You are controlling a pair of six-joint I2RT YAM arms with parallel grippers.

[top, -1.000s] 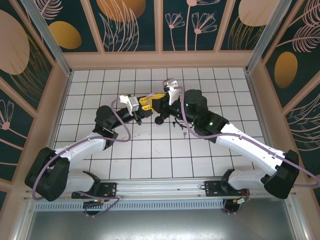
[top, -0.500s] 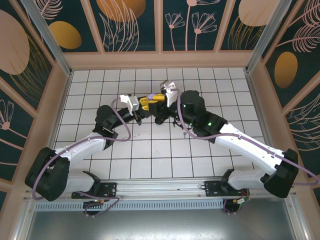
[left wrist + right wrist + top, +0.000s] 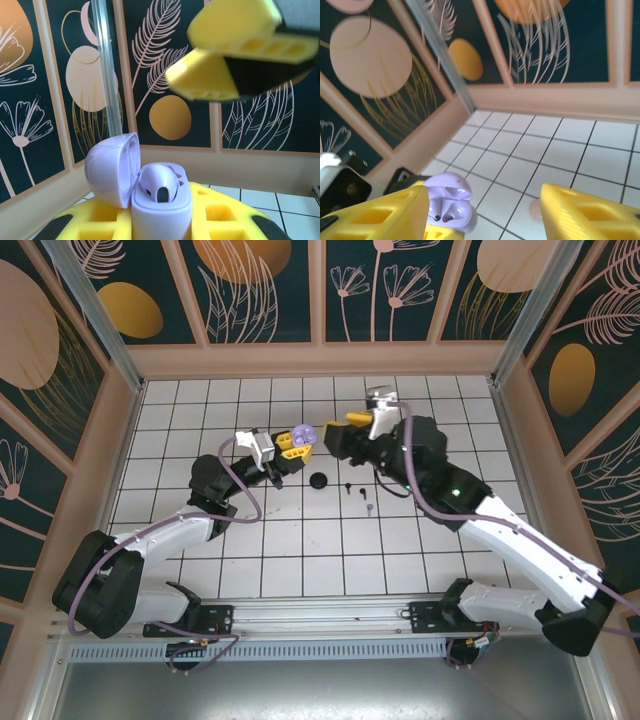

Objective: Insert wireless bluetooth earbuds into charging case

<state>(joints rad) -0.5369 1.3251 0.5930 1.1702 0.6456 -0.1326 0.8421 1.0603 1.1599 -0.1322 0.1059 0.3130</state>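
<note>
The left gripper point(image 3: 293, 441) is clamped on the lilac charging case point(image 3: 160, 212). Its lid point(image 3: 112, 168) is flipped open toward 12 o'clock, and one glossy lilac earbud point(image 3: 156, 183) sits inside. At the case's 3 o'clock, the right gripper point(image 3: 347, 423) hangs spread wide, holding nothing.

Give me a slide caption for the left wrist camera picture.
Left tool grips an open lilac plastic charging case, one lilac earbud seated inside; right tool's yellow fingers hover above.

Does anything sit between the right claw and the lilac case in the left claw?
Nothing visible. The right claw, open, faces the lilac case across open air; the left claw holds it with the lid swung aside.
</note>
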